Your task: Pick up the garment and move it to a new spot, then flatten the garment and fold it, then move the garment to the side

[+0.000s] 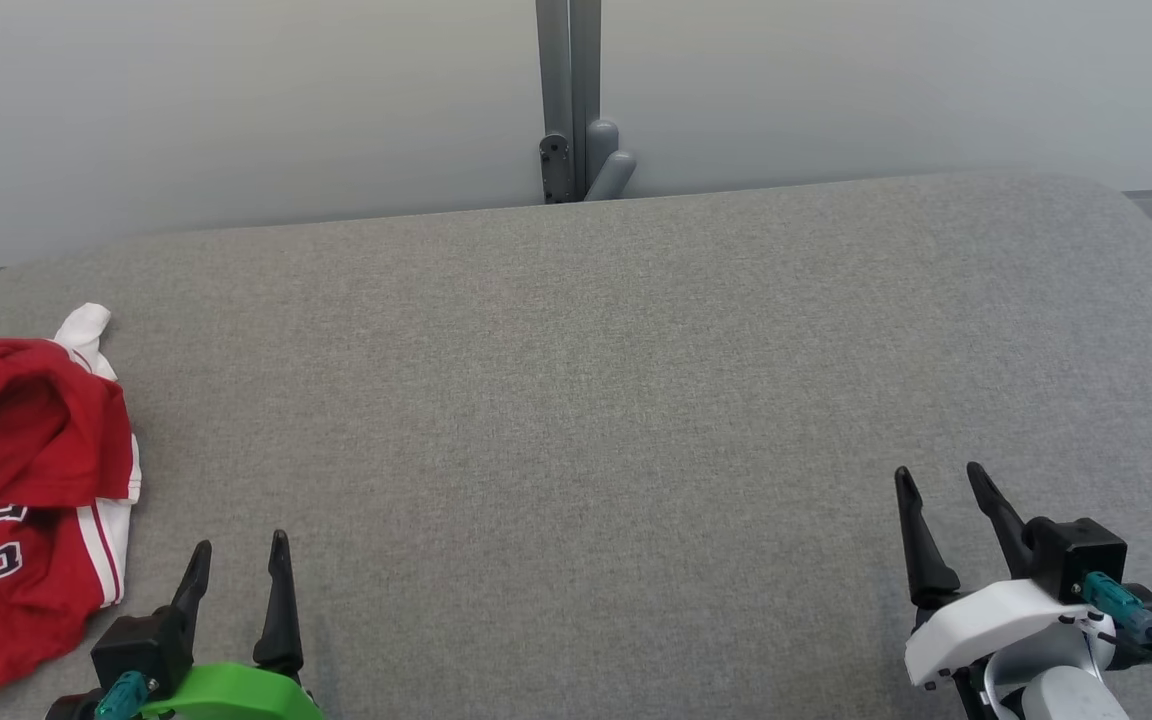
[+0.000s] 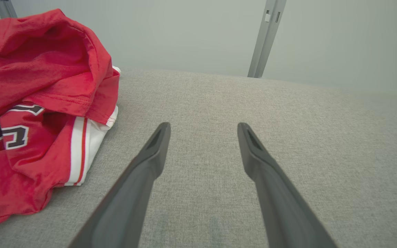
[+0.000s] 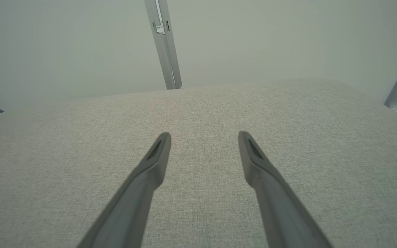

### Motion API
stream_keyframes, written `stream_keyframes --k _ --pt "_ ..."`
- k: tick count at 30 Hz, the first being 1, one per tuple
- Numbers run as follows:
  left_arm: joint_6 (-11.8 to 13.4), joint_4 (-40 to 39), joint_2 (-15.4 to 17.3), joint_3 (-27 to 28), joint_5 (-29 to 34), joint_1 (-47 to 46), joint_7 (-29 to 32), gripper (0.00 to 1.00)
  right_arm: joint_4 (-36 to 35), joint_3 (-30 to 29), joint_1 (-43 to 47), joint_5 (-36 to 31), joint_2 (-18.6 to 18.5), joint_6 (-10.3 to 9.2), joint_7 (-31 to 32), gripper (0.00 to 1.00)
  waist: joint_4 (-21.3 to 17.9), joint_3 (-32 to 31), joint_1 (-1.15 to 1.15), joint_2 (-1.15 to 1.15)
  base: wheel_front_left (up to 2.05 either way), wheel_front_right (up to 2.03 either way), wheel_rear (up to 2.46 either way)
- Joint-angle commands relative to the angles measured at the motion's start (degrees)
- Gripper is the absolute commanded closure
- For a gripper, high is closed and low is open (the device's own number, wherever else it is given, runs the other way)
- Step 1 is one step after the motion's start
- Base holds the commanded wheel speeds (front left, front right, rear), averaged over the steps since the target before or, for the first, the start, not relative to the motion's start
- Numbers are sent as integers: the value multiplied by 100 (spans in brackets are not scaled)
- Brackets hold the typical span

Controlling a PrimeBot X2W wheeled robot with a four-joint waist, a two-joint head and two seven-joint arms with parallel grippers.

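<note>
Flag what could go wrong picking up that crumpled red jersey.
1. The crumpled red and white jersey lies bunched in layers; the open left gripper may pinch several at once, hampering flattening.
2. It sits at the left side of the grey fabric surface, partly out of the head view, so a grasp could be poorly seen.

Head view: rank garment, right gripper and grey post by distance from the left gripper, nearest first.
1. Garment, just to the left of the left gripper.
2. Grey post, at the back, centre.
3. Right gripper, low right.
</note>
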Motion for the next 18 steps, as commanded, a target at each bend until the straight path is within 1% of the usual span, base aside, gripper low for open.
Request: stream_keyframes --k 1,13,18 --pt "-27 -10 40 18 110 50 -41 0 -31 -14 -11 -118 5 2 -55 0 -1 -1 0 0 0 0 0" --pt "-6 10 42 36 491 95 -173 0 -11 -69 11 -733 12 1 -181 0 -14 -13 0 0 0 0 0" --pt "0 15 42 18 426 90 -165 0 -28 -94 36 -711 22 1 -175 0 9 -2 0 0 0 0 0"
